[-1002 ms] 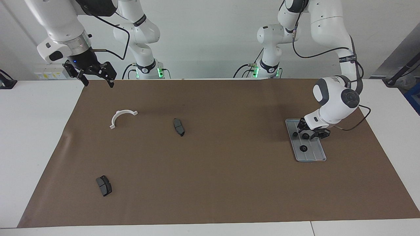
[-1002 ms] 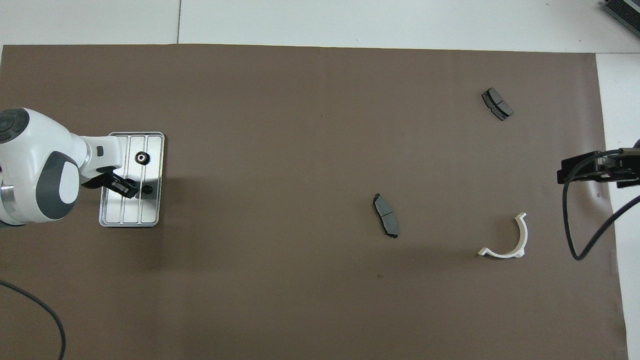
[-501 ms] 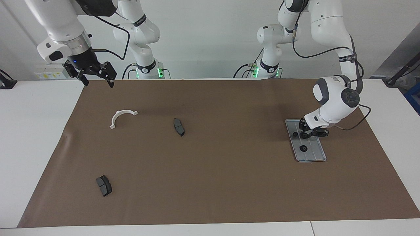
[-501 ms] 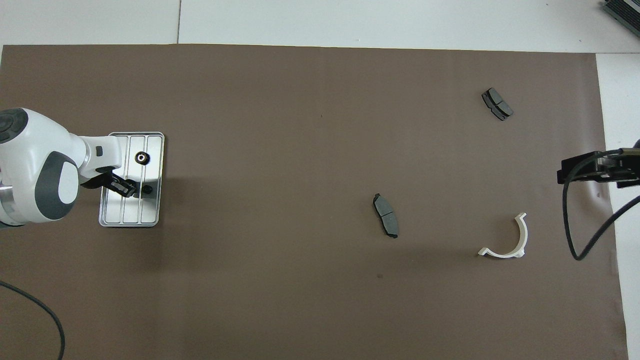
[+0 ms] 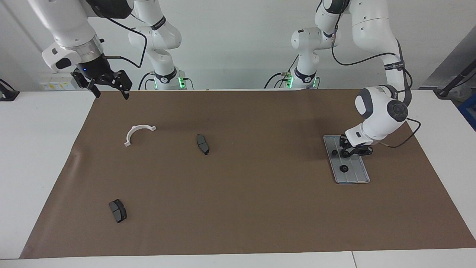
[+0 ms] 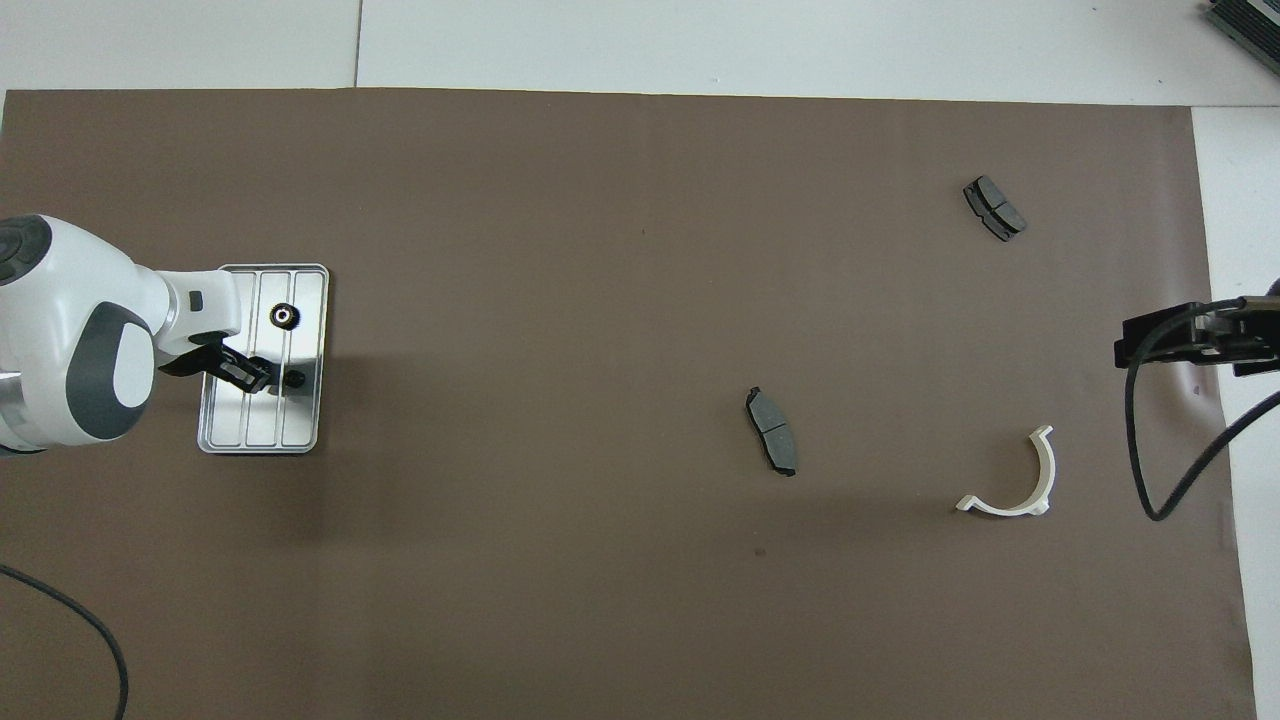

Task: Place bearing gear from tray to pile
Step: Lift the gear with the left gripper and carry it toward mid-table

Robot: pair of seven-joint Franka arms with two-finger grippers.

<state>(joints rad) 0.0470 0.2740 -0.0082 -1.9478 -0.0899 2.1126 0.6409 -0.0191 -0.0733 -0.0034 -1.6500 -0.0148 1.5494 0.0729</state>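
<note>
I hold the left gripper [image 5: 351,152] low over the tray [image 5: 357,178] near the tabletop's left-arm end, jaws apparently clamped on a bearing gear [image 6: 268,377]; next, lift and carry it off; right gripper [image 5: 110,88] waits, jaws apart.

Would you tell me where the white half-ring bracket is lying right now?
The white half-ring bracket lies on the brown mat toward the right arm's end of the table, beside the dark grey pad near the mat's middle.
</note>
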